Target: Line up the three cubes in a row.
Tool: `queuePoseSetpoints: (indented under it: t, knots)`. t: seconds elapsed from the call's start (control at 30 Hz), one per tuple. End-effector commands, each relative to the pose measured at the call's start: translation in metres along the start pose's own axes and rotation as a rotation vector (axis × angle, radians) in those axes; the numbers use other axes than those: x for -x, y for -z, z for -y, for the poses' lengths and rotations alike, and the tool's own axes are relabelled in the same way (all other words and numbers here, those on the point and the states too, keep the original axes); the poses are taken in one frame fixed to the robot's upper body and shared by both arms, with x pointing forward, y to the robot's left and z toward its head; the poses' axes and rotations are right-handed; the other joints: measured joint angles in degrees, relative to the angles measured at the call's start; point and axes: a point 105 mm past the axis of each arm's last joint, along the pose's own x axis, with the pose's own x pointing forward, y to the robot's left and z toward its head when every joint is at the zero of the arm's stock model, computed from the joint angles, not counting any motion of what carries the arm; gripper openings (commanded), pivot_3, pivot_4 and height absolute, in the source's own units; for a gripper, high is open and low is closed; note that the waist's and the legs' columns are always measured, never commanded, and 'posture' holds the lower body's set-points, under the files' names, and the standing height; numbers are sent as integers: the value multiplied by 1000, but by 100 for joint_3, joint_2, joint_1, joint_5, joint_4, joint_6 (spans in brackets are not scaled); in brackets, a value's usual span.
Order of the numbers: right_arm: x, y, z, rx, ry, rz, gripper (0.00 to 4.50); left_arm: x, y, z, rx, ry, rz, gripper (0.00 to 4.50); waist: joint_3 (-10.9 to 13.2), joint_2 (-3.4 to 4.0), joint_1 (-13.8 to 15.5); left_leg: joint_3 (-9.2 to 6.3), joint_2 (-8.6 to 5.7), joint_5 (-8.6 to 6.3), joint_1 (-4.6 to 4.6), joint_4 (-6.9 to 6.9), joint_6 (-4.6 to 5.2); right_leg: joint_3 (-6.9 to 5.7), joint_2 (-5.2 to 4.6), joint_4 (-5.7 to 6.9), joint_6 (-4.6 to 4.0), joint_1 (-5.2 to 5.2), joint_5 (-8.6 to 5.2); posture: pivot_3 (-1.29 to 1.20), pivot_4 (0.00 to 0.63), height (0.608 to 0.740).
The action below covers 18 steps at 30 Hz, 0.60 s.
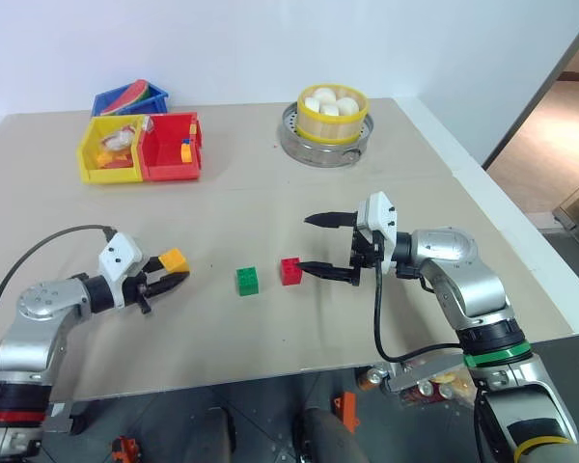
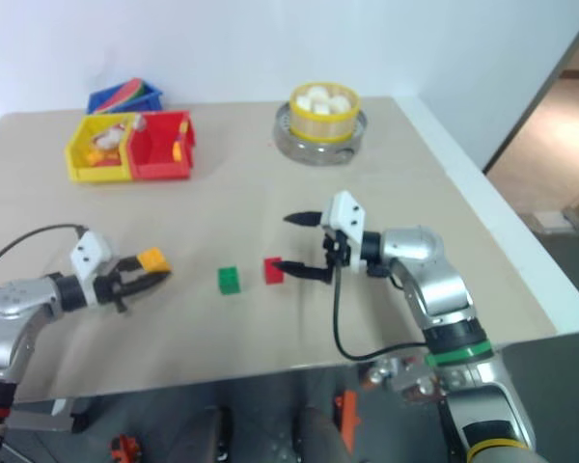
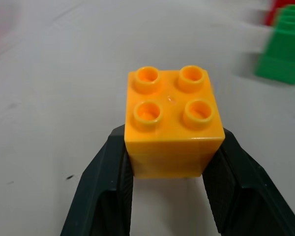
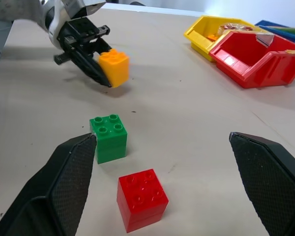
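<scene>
At the lower left of the head view, the left gripper (image 1: 170, 274) is clamping the yellow-orange cube (image 1: 174, 259) between its two black fingers, the brick sitting studs-up in the wrist view. Toward the centre of the counter (image 1: 270, 198), the green cube (image 1: 247, 280) is resting just left of the red cube (image 1: 290, 270), the two near each other but apart. The right gripper (image 1: 315, 245) is hanging wide open and empty at centre frame, its lower finger tip just beside the red cube.
</scene>
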Motion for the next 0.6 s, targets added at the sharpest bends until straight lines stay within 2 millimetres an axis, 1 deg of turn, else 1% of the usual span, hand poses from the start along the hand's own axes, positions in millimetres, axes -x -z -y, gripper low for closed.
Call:
queuePoseSetpoints:
  t: [0.03, 0.07, 0.2, 0.27, 0.33, 0.47, 0.6]
  knots:
    - [5, -11, 6, 64, 11, 15, 4500, -4, -7, 4, -79, 148, -5, 1623, 0, 0, 1, 4, -2, 0, 1, -3, 0, 2, -4, 0, 2, 0, -2, 0, 150, 740]
    - [5, -10, 6, 64, 10, 14, 4500, -8, -9, 3, -80, 166, 4, 1623, 0, 0, 8, 4, -2, 0, 0, -2, 0, 2, -3, 0, 3, 0, -2, 0, 150, 740]
    - [6, -9, 0, 47, -26, 11, 4500, -29, -19, 8, -90, 252, 39, 1623, 0, 0, 7, 1, -2, 0, -5, 2, 0, 0, -2, 0, 6, 1, -2, 0, 150, 740]
    - [6, -9, -3, 45, -43, 6, 4500, -36, -21, 12, -98, 276, 50, 1623, 0, 0, 3, 2, -3, 0, -5, 3, 1, 2, -1, 0, 9, 1, -2, 0, 150, 740]
    - [6, -8, -3, 49, -43, -7, 4500, -42, -19, 16, -117, 306, 35, 1623, 0, 0, -14, 2, -1, -1, -4, 2, 1, 4, 3, 0, 10, 0, -3, 0, 150, 740]
    - [6, -9, -1, 55, -39, -11, 4500, -46, -19, 16, -107, 309, 35, 1623, 0, 0, -13, -2, 7, -1, -3, 0, 1, 5, 17, 2, 5, -3, -2, 0, 150, 740]
    - [7, -10, -1, 57, -36, -15, 4500, -40, -16, 14, -116, 314, 17, 1623, 0, 0, -13, -3, 10, -1, -2, 2, 1, 6, 21, 2, 1, -3, 1, 0, 150, 740]
